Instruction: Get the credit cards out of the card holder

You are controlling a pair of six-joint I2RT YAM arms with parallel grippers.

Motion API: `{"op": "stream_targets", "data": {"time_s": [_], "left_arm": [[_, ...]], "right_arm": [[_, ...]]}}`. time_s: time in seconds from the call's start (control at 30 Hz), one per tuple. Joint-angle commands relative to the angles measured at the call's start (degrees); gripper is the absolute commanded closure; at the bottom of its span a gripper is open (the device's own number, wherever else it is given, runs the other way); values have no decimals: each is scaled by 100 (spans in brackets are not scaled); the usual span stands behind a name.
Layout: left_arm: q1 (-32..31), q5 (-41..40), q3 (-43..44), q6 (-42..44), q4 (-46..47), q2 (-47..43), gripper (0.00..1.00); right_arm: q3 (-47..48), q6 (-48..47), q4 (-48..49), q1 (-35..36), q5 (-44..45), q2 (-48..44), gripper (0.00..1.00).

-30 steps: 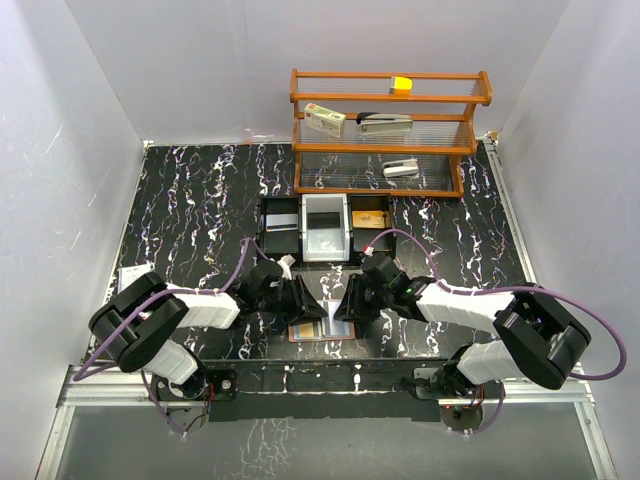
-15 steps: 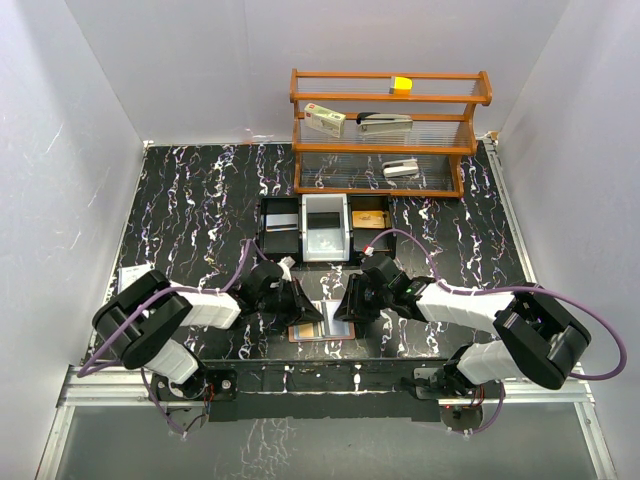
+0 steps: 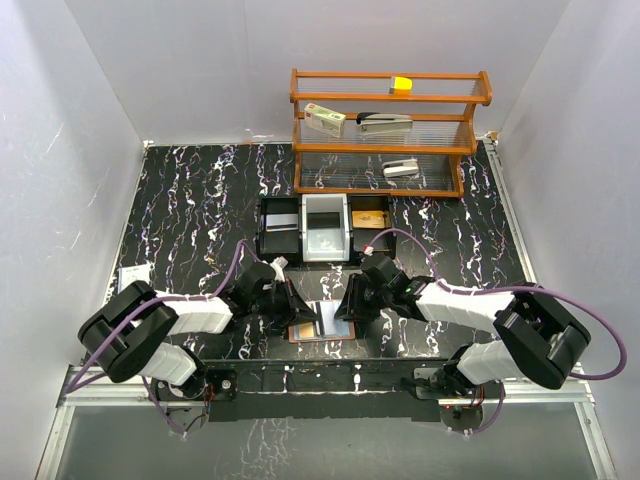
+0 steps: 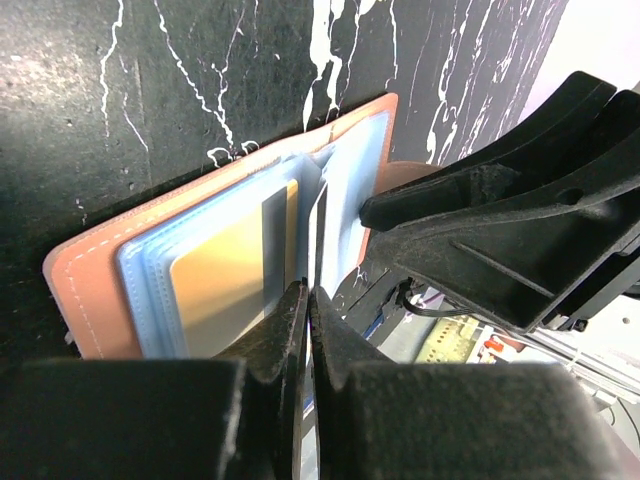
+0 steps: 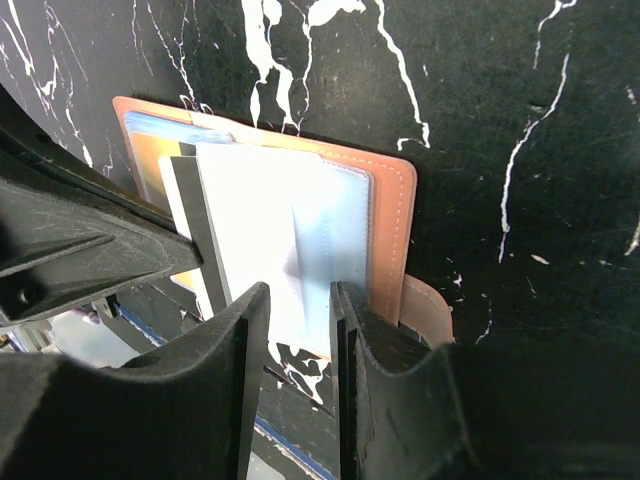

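Salmon-brown card holder (image 3: pixel 318 331) lies open — pale blue pockets up, a gold card (image 4: pixel 225 275) tucked inside.

The work surface is formed by a black table top (image 3: pixel 200 200) veined with white in a marble-like pattern. It is enclosed on the left, back and right by plain white walls (image 3: pixel 200 70), and even light is cast over all of it. A wooden shelf rack (image 3: pixel 380 148) with clear shelves is set at the far edge toward the right, and a metal frame (image 3: pixel 330 402) is seen along the near edge.

card holder (image 3: pixel 318 336) nearest, trays (image 3: pixel 325 206) behind it, rack (image 3: pixel 385 150) behind the trays
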Motion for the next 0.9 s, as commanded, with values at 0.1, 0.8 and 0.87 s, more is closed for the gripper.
{"op": "stream_targets", "data": {"time_s": [0.1,0.8,0.87], "left_arm": [[36,3,180,272,-387,-158,100],[34,400,390,341,-7,307,81],[40,468,323,244,239,367,83]], "right_arm": [[636,-360,-497,-11,212,-228,69],[266,-211,129,16,-29,513,64],[166,-131,202,15,-6,470,65]]}}
